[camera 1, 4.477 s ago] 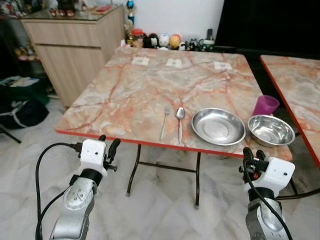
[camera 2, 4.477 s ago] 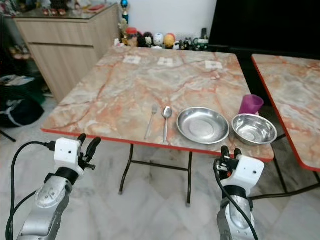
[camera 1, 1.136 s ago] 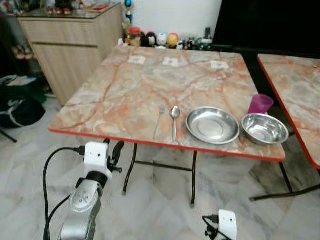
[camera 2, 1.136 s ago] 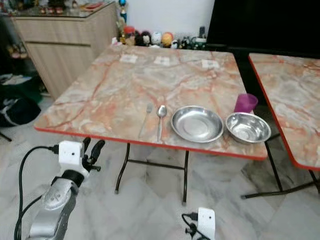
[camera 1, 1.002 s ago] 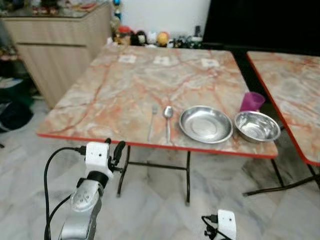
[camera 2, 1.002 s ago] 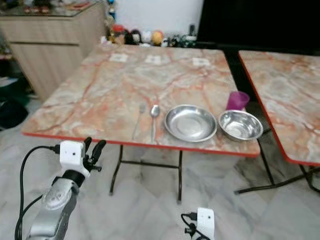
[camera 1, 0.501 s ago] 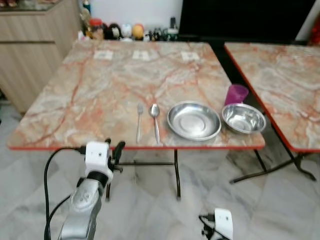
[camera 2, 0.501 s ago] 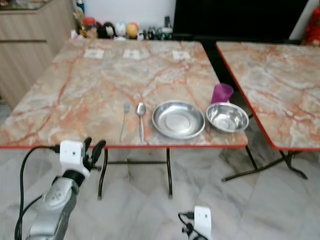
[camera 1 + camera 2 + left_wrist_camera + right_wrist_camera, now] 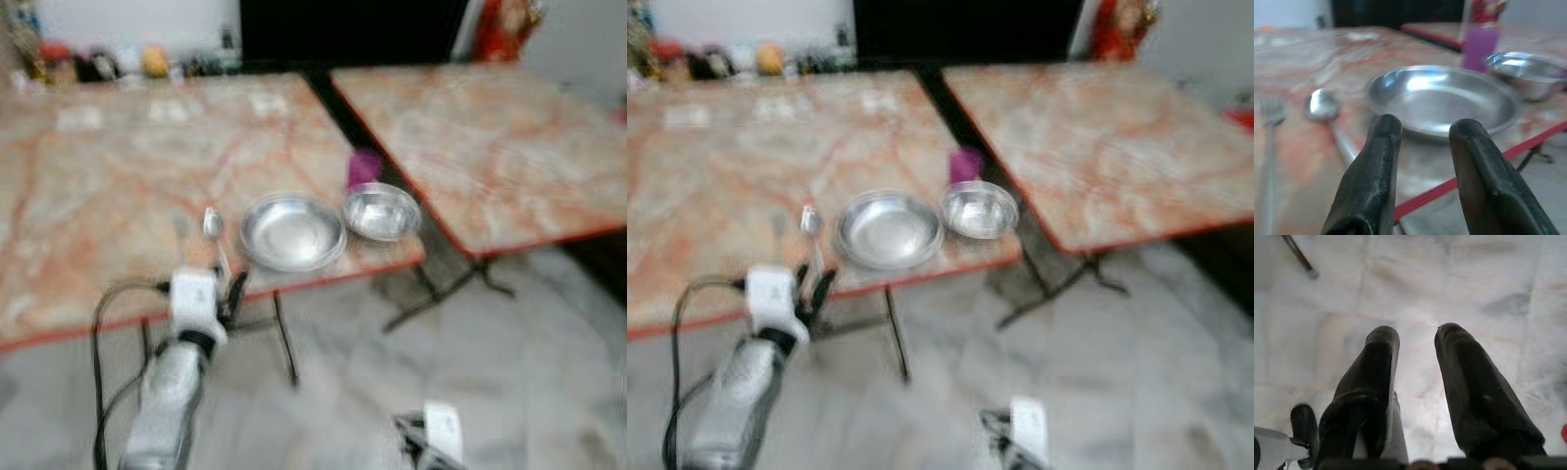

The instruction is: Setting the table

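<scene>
In the blurred head views, the left gripper (image 9: 233, 294) is raised at about 7 o'clock just short of the marble table's (image 9: 88, 196) red edge, where a spoon (image 9: 212, 225), steel plate (image 9: 290, 231), steel bowl (image 9: 381, 211) and purple cup (image 9: 363, 167) stand in a row. The left wrist view has its fingers (image 9: 1376, 171) spread and empty, the fork (image 9: 1270, 142) at 9 o'clock and the plate at 12. In the right wrist view the right gripper (image 9: 1417, 340) hangs parted over the pale marble floor (image 9: 1474, 279).

Heavily smeared by motion in both eye views, edges lost throughout. Evenly bright indoors. Sharper at the left wrist, with glare on the steel plate (image 9: 1442, 100); far background soft.
</scene>
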Controlling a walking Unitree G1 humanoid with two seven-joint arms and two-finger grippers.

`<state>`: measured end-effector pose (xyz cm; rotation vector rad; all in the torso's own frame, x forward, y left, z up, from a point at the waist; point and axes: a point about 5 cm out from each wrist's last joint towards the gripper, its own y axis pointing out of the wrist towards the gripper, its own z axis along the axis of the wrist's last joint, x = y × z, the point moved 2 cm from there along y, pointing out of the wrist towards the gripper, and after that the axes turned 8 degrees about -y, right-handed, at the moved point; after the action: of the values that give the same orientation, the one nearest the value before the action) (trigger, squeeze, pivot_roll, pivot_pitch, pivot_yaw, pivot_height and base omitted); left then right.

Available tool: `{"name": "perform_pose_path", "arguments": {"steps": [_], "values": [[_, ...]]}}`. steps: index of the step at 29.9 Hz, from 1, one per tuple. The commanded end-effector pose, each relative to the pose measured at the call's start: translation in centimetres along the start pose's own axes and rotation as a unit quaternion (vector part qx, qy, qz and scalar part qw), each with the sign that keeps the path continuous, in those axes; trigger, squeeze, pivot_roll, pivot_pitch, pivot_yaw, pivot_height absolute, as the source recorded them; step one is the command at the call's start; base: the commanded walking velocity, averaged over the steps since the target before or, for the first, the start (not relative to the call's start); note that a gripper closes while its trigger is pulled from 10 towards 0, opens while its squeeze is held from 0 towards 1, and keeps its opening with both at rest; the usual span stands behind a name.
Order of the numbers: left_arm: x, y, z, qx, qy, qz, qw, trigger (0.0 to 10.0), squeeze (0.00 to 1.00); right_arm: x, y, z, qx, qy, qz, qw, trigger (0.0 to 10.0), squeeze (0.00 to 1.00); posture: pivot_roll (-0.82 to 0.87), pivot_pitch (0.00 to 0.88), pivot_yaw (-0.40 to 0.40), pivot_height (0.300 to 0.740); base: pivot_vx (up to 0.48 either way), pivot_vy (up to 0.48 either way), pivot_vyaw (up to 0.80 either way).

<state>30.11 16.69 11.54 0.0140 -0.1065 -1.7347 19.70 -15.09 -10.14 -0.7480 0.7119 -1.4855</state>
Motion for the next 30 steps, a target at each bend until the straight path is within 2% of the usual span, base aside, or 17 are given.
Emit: {"name": "perform_pose_path", "arguments": {"steps": [1,17,30], "values": [[-0.7,-0.1,0.6,0.011,0.005,0.010,1.000,10.0,0.00,-0.9,0.0,0.3,0.006,0.004,0.012,1.000,10.0,0.00,0.11,0.000,-0.049,0.740,0.000,0.000,0.00],[-1.2,0.2,0.7,0.003,0.009,0.017,1.000,10.0,0.00,-1.2,0.0,0.5,0.013,0.008,0.022,1.000,10.0,0.00,0.13,0.000,-0.034,0.740,0.000,0.000,0.00],[-1.8,1.6,2.6,0.012,0.050,-0.019,0.998,10.0,0.00,-2.9,0.0,1.4,0.024,0.039,0.018,0.999,10.0,0.00,0.18,0.000,0.062,0.740,0.000,0.000,0.00]]}}
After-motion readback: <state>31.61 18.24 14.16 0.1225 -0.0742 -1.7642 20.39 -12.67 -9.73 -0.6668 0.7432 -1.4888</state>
